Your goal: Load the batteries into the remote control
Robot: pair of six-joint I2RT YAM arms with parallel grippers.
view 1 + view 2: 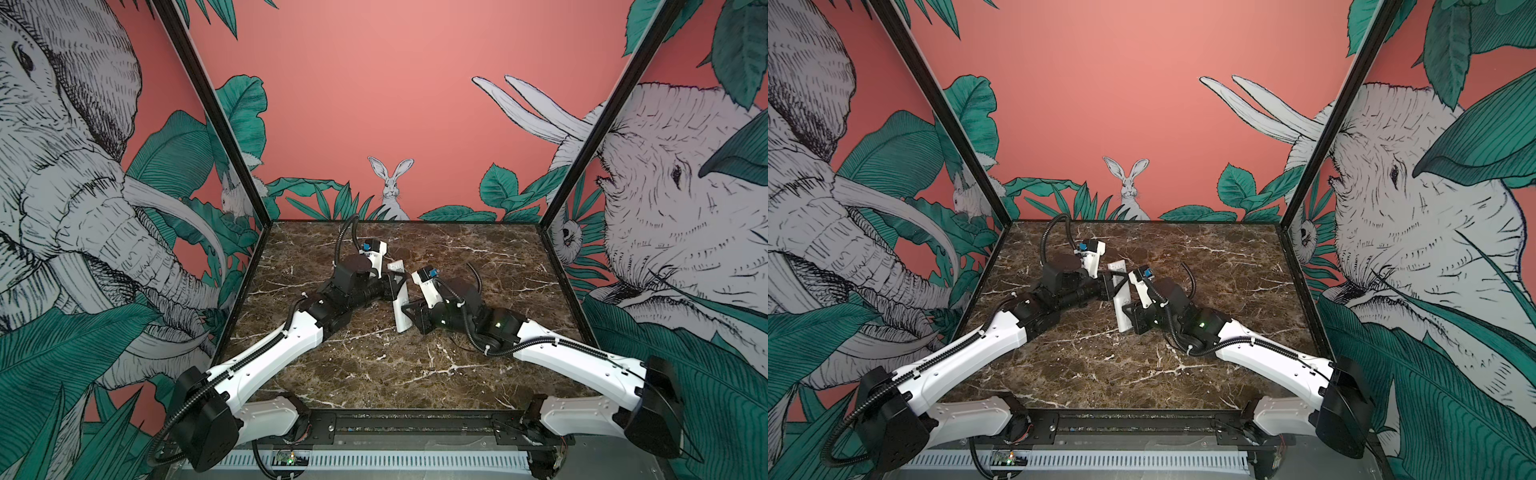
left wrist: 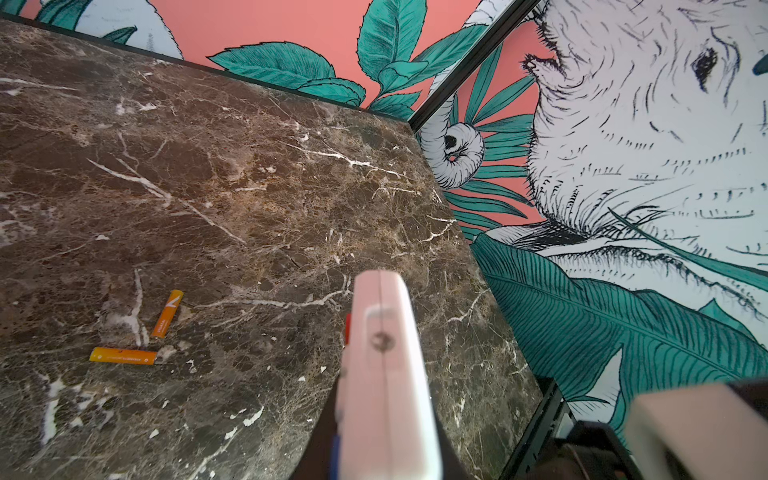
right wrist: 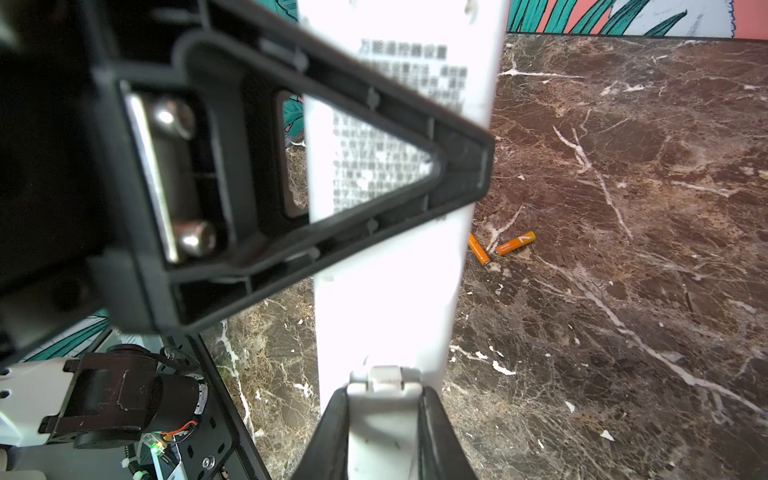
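Note:
The white remote control (image 1: 401,309) (image 1: 1121,311) hangs over the middle of the table, held from both sides. My left gripper (image 1: 397,283) (image 1: 1111,287) is shut on its far part; in the left wrist view the remote (image 2: 384,353) juts out edge-on from that gripper (image 2: 386,449). My right gripper (image 1: 410,316) (image 3: 384,432) is shut on the near end, with its jaws pressed against a white latched end piece (image 3: 384,399). The printed white back (image 3: 399,291) faces the right wrist camera. Two orange batteries (image 2: 167,313) (image 2: 123,356) lie loose on the marble, seen again in the right wrist view (image 3: 515,244) (image 3: 478,250). Neither shows in the top views.
The brown marble table (image 1: 374,365) is boxed in by printed walls on three sides, with black corner posts (image 1: 582,166). A black rail (image 1: 399,419) with both arm bases runs along the front edge. The left gripper's black triangular finger (image 3: 332,166) crosses the remote in the right wrist view.

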